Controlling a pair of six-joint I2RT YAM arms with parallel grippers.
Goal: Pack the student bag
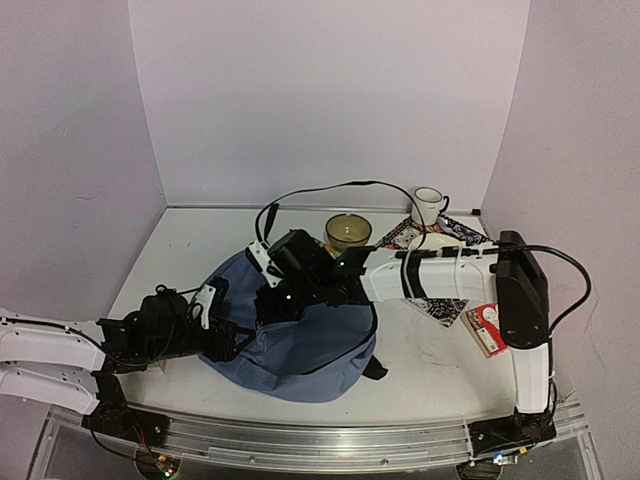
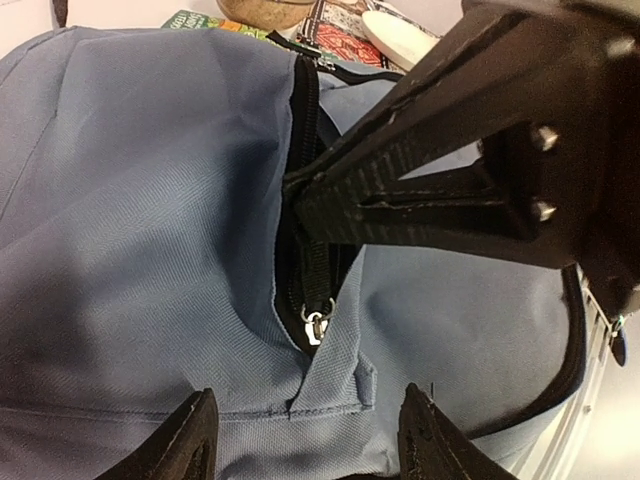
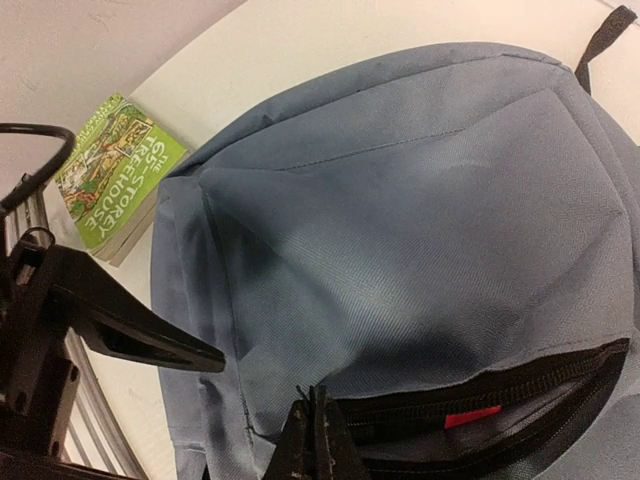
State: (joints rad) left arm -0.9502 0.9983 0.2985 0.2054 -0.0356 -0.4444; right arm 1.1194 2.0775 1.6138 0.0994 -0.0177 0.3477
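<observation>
The student bag (image 1: 320, 355) lies flat at lower centre of the top view, its zip opening (image 3: 500, 395) gaping on a red tag (image 3: 472, 417), with the right gripper (image 3: 316, 445) pressed together at that opening's edge, the left gripper (image 2: 308, 425) spread at the bag's left side, and a bowl (image 1: 348, 231) and a mug (image 1: 428, 205) above it.

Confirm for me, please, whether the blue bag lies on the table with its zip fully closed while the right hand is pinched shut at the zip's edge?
Not quite: the zip of the student bag is open, not fully closed, baring a red tag inside, as the right wrist view shows. The right hand is indeed pinched shut at its edge.
</observation>
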